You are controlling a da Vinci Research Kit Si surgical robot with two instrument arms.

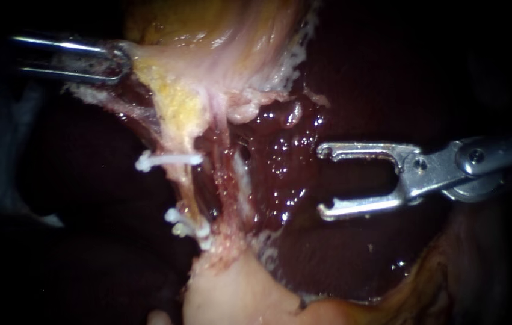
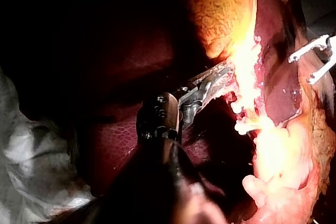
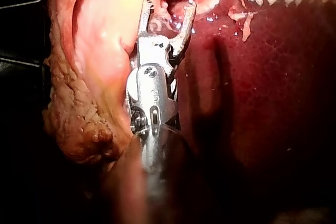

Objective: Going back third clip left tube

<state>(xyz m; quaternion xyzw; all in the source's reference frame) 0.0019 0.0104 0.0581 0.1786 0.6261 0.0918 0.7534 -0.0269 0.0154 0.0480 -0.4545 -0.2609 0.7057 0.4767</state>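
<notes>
Well right of the pale, stringy left tube (image 1: 185, 189): silvery right instrument's end effector (image 1: 323, 180), spread wide, empty, mouth toward it. Tube running top to bottom, white plastic clips (image 1: 168, 159) across. Steel left instrument's end effector (image 1: 118, 62) clamped on pale gallbladder tissue (image 1: 207, 54).

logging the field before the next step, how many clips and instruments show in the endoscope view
white clips: 3, one upper, two lower close together
instruments: 2, left instrument, right instrument
total: 5
</notes>
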